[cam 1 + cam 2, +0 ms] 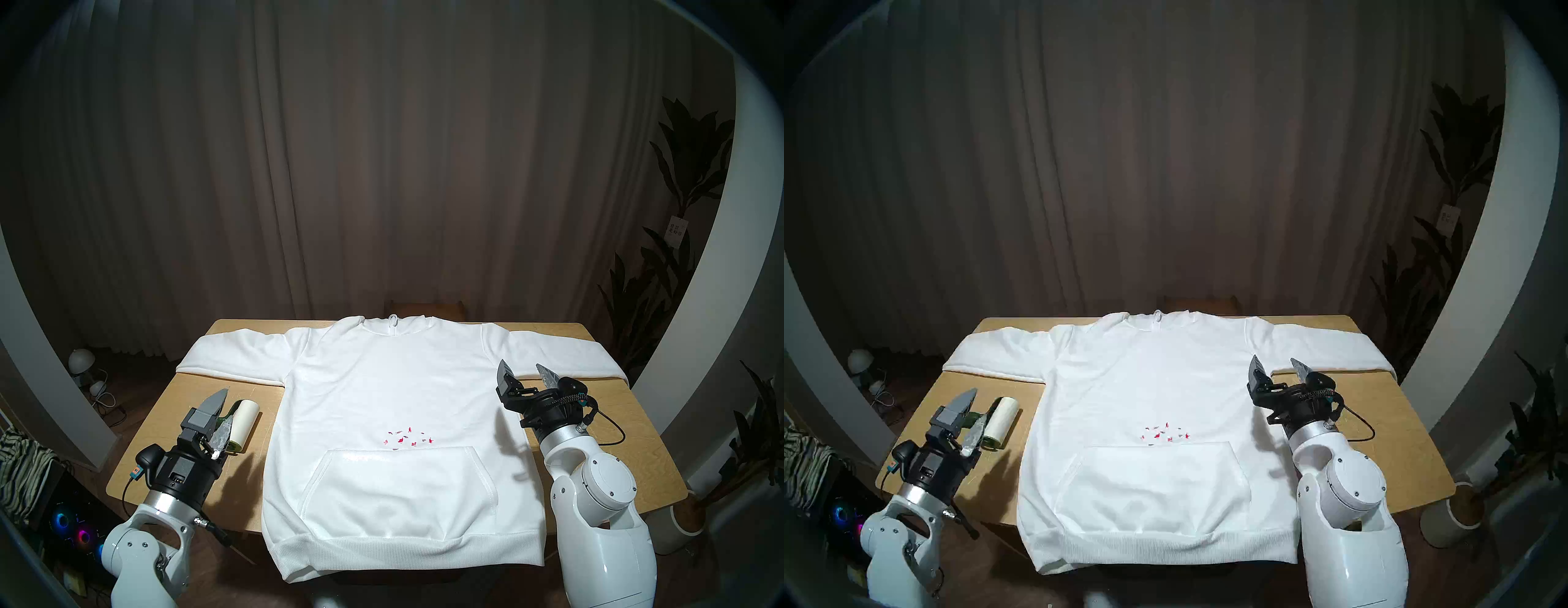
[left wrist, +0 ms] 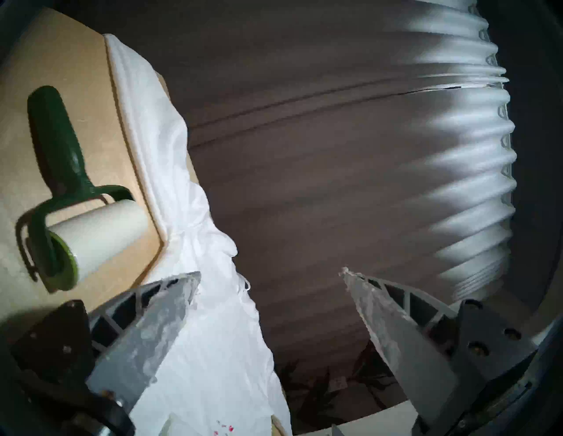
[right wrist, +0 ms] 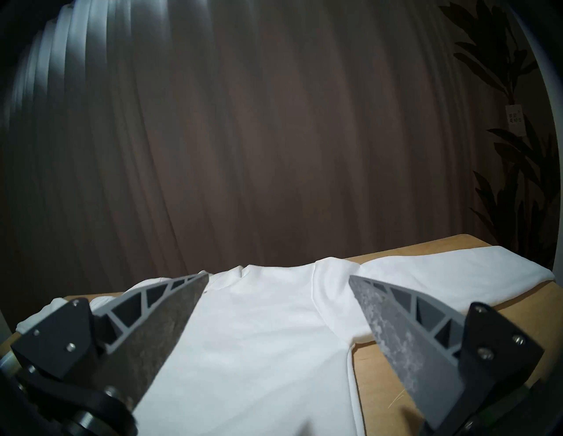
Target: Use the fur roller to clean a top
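Note:
The top, a white hooded sweatshirt, lies flat on the wooden table, front up. Small red-pink bits sit just above its pocket. The fur roller, a white cylinder on a dark green handle, lies on the table left of the sweatshirt. My left gripper is open and empty, just above and beside the roller. In the left wrist view the roller lies outside the fingers. My right gripper is open and empty over the sweatshirt's right side.
A chair back stands behind the table's far edge, in front of a brown curtain. A potted plant stands on the floor at the right. A floor lamp and a lit computer case are at the left.

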